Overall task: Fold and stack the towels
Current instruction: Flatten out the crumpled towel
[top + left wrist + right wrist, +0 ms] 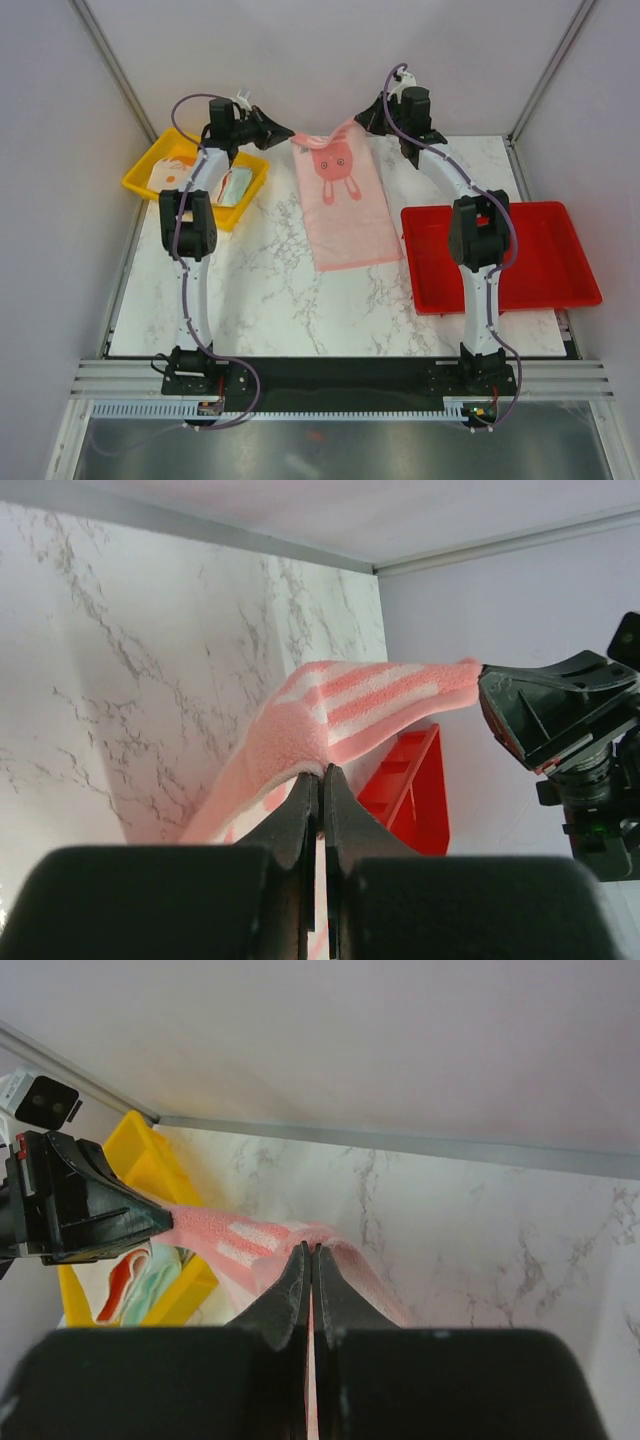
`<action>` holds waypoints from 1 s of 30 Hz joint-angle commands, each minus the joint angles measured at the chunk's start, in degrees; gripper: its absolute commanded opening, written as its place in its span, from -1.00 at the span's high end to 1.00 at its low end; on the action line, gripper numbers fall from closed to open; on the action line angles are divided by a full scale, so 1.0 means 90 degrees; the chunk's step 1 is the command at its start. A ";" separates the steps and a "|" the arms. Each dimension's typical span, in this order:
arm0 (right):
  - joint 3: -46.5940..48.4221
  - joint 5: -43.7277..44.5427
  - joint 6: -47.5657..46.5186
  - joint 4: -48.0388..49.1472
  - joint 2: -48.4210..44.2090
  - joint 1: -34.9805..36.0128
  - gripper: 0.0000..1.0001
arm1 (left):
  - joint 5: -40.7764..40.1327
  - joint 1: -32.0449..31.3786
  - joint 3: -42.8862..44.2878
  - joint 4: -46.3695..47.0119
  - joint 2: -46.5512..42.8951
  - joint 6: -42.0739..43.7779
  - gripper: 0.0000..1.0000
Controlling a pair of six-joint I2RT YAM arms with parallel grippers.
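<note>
Pink towel [345, 215] pinched by left gripper [284, 133], right gripper [365, 119], between yellow tray [139, 172], red tray [545, 262]

The towel [343, 205] looked to me like fuzzy cloth, the desk [260, 290] smooth and marbled; the red tray [555, 265] and yellow tray [140, 176] were glossy plastic.

Left end effector [287, 133], right end effector [363, 119], both raised, pinched closed

You have one pink towel [343, 200], one yellow tray [140, 172] to its left, one red tray [560, 275] to its right, two further towels countable to its left, one cream towel [170, 172], one mint towel [238, 186], two grippers, left gripper [322, 775] and right gripper [310, 1251]
</note>
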 commanded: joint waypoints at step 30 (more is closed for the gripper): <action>-0.0632 -0.0454 -0.1468 -0.4155 -0.0627 -0.0608 1.00 | -0.0842 -0.0587 -0.4311 -0.1284 -0.3190 0.1042 0.95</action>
